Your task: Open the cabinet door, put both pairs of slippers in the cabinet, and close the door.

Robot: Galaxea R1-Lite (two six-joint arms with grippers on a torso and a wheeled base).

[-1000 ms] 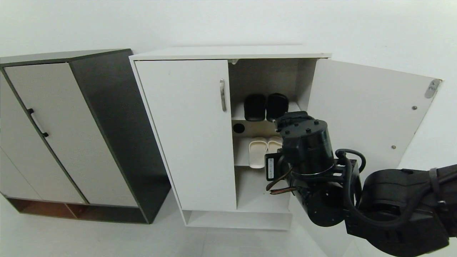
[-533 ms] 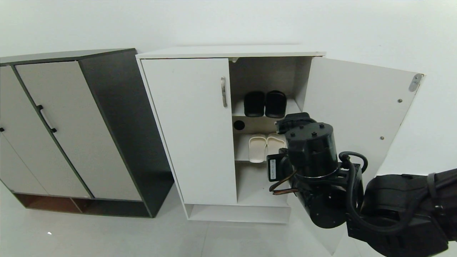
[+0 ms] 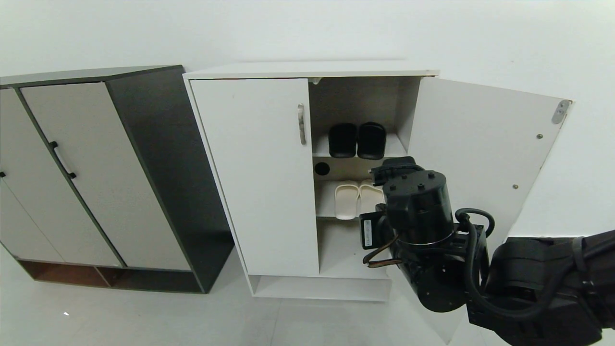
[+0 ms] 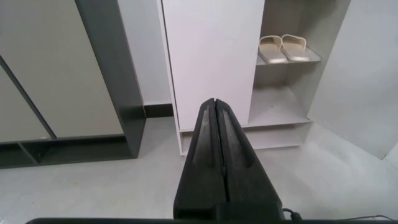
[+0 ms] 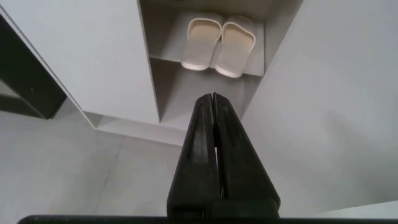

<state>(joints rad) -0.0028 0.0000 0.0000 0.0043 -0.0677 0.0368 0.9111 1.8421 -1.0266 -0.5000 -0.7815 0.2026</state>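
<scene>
Closing is the outstanding step: black foam slippers [image 3: 356, 140] sit on the white cabinet's [image 3: 312, 69] upper shelf [image 3: 394, 143], cream rubber slippers [image 5: 219, 43] on the shelf below. The open white panel door [image 3: 475, 158] should swing light and stiff; push near its free edge. Right end effector [image 5: 214, 102] and left end effector [image 4: 215, 107] are clenched, empty.

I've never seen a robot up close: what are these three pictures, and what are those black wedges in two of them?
It is a two-armed robot. The wide picture comes from a camera on its head; the other two from cameras on its wrists. Each black wedge is an arm's tool: the left tool and the right tool, both shut, holding nothing. Before it stands a white cabinet with one door open; black slippers sit on the upper shelf, cream slippers on the one below.
</scene>
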